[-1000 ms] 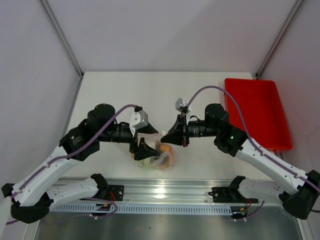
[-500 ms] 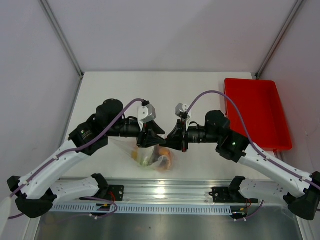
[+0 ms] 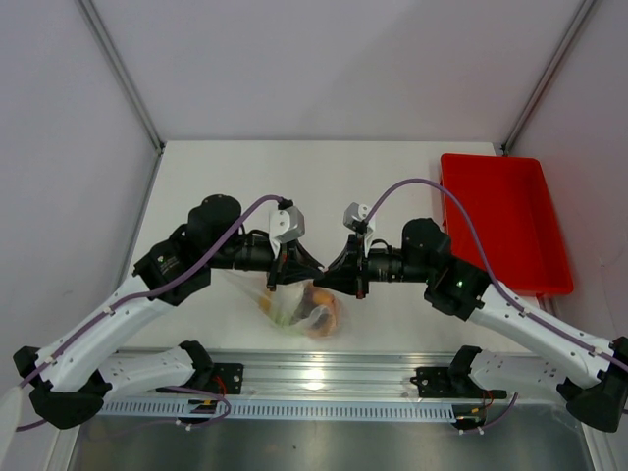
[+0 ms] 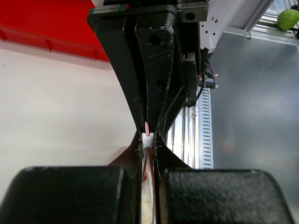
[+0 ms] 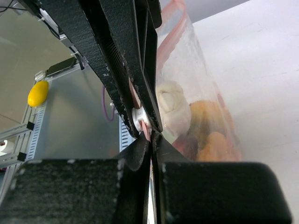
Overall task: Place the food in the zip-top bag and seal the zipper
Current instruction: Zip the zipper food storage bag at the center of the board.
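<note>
Pinching tip to tip, the left pincer [image 3: 294, 267] and the right pincer [image 3: 330, 277] are both clamped shut on the thin pinkish-red zipper strip [image 4: 147, 127] of the clear, crinkly plastic zip-top bag [image 3: 294, 306]. From the left wrist, the left pincer's fingers close around a small white plastic slider [image 4: 148, 136] riding on that strip, with the right pincer's tips meeting it head-on.

The bag droops below this shared grip, toward the near edge of the white worktop [image 3: 294, 177]. It is well apart from the red rectangular plastic tray [image 3: 510, 216] on the right.

Inside the bag sit assorted toy foods [image 5: 201, 126]: a pale rounded piece, orange pieces and something dark red. Filling therefore looks largely done, though a small yellow oval piece [image 5: 37, 93] lies outside the bag near the metal rail.

Sealing is what remains, by my judgement. How much of the strip is already pressed shut I cannot tell, since the pincers hide the part between them.
</note>
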Controlling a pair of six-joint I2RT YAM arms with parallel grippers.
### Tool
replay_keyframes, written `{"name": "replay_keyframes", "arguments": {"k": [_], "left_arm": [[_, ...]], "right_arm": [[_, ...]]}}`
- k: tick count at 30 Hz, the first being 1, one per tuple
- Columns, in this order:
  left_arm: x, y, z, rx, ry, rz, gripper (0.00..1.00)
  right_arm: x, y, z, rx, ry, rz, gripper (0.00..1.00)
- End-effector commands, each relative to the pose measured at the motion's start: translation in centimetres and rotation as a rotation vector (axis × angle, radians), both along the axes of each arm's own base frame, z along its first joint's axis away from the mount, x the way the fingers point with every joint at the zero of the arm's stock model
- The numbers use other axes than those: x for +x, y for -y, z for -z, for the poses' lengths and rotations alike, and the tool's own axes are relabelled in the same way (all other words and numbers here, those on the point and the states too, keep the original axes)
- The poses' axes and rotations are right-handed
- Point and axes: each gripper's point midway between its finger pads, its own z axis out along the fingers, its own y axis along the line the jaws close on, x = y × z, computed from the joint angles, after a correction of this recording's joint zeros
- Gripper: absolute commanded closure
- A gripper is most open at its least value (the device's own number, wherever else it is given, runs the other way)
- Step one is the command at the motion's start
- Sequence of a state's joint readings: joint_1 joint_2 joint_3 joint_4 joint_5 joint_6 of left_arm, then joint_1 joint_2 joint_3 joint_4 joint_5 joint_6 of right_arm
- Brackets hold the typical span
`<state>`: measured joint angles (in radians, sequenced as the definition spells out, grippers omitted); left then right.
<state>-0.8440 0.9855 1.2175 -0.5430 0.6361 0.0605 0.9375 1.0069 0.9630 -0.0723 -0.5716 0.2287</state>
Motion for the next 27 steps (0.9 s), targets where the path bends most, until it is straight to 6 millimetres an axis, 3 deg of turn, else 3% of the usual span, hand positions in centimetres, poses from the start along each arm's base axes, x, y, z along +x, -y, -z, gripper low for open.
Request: {"name": "replay_keyframes", "arguments": {"k": [1, 4, 11, 15, 19, 20, 23, 27], "left_arm": [[-0.3, -0.4, -1.1, -0.023, 0.019, 0.005, 0.99], [0.3, -0.6, -0.4, 0.008, 0.000, -0.034, 1.00], [1.6, -1.2, 0.8, 0.059, -0.033, -0.111, 0.99], [1.3, -1.3, 0.8, 0.053, -0.043, -0.111, 0.99], [0.7, -1.3, -0.2, 0.019, -0.040, -0.076, 0.99], [0.6, -1.2, -0.4, 0.013, -0.039, -0.069, 0.99], [0.0, -0.8, -1.5, -0.011, -0.041, -0.021, 1.00], [-0.5, -0.4, -2.1, -0.028, -0.045, 0.028, 0.99]], "right_arm": [[0.6, 0.1, -1.7, 0.051, 0.036, 0.064, 1.00], [1.2, 0.5, -1.6, 0.065, 0.026, 0.130, 1.00], [2.2, 1.4, -3.4, 0.175, 0.019, 0.233, 1.00], [2.3, 1.6, -3.5, 0.186, 0.012, 0.246, 1.00], [0.8, 0.6, -2.2, 0.093, 0.032, 0.116, 1.00], [-0.3, 0.4, -1.5, 0.052, 0.026, 0.035, 1.00], [-1.3, -0.4, -0.7, -0.016, 0.034, -0.071, 0.75], [-1.4, -0.7, -0.5, -0.009, 0.073, -0.101, 0.79]]}}
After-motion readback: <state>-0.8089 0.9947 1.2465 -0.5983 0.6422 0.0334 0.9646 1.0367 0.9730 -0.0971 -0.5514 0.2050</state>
